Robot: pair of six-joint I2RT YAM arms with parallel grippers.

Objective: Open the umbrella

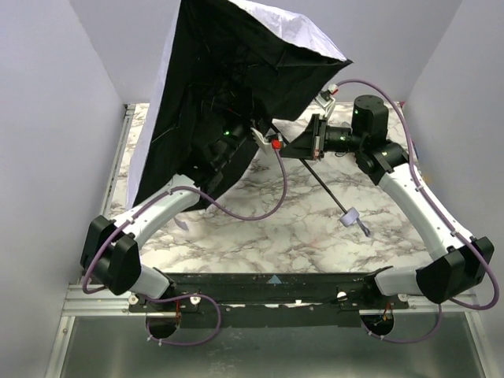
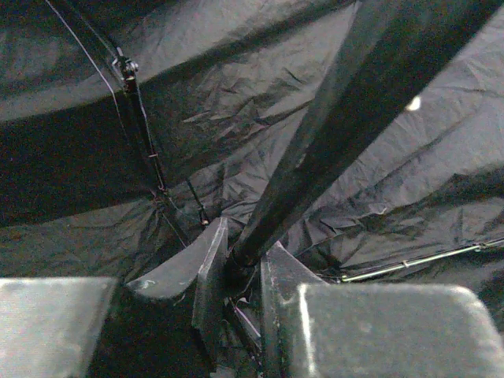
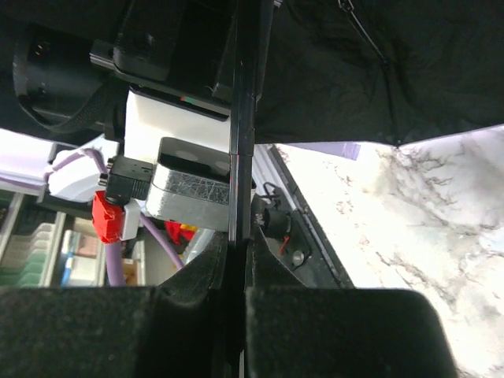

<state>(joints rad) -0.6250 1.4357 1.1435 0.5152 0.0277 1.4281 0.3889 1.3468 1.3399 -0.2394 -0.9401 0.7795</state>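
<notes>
The umbrella (image 1: 236, 71) stands spread at the back left, its black lining facing me and pale fabric along its edges. Its thin black shaft (image 1: 327, 189) slants down to the small pale handle (image 1: 349, 216) with a strap near the table. My left gripper (image 2: 242, 248) is under the canopy, shut on the thick upper part of the shaft (image 2: 339, 118); in the top view it is mostly hidden by fabric. My right gripper (image 1: 303, 150) is shut on the thin shaft (image 3: 242, 118), as the right wrist view (image 3: 239, 248) also shows.
The marble table (image 1: 268, 228) lies under the handle. Grey walls close in left, right and back. Purple cables (image 1: 268, 209) loop from both arms. The left wrist's white housing with a red plug (image 3: 110, 216) sits close beside the right gripper. Metal ribs (image 2: 142, 134) run across the lining.
</notes>
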